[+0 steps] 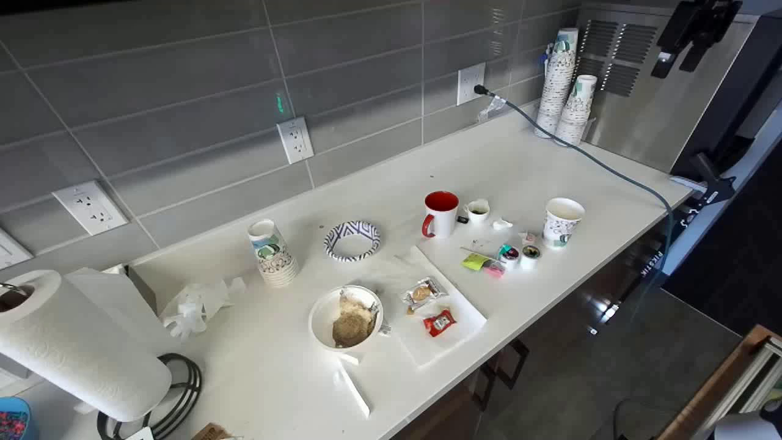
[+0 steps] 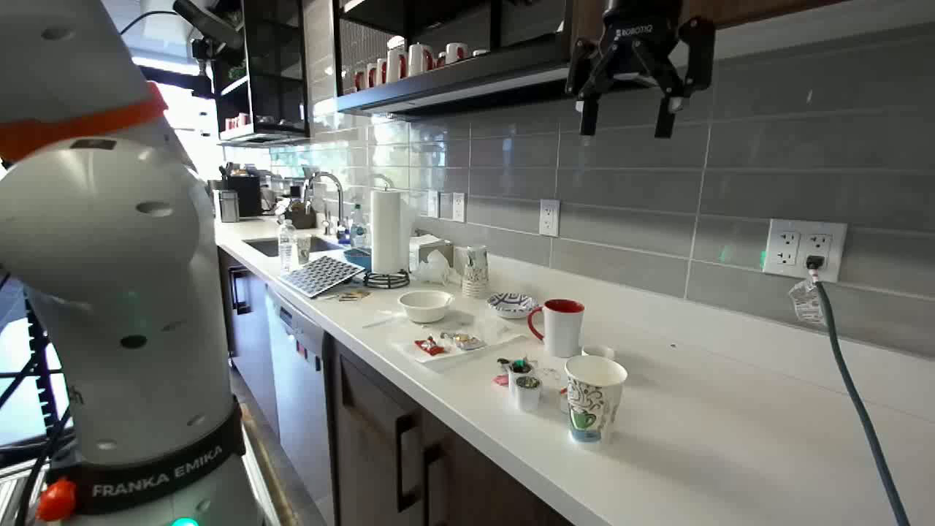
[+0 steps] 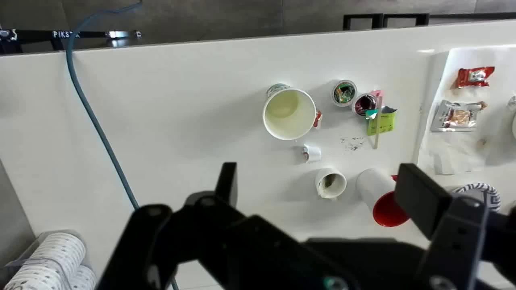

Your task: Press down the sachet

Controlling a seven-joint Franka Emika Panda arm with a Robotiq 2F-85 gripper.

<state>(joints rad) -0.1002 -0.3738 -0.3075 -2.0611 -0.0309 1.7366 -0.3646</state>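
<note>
Several small packets show, and I cannot tell which one is the sachet meant. A red packet (image 1: 439, 322) and a silver packet (image 1: 423, 292) lie on a white paper sheet (image 1: 467, 322). They show in the wrist view as the red packet (image 3: 475, 76) and the silver packet (image 3: 457, 116). A yellow-green sachet (image 1: 474, 261) lies beside two small pods, with a thin stick (image 3: 378, 129) across it. My gripper (image 2: 625, 131) is open and empty, high above the counter. In the wrist view the gripper (image 3: 318, 166) has its fingers wide apart, touching nothing.
A paper cup with liquid (image 3: 289, 114), a red-lined mug (image 1: 441, 215), a small white cup (image 3: 330, 183) and small pods (image 1: 529, 256) stand near the sachets. A bowl (image 1: 317, 321) is beside the sheet. A cable (image 1: 611, 168) crosses the counter. Cup stacks (image 1: 557, 85) stand behind.
</note>
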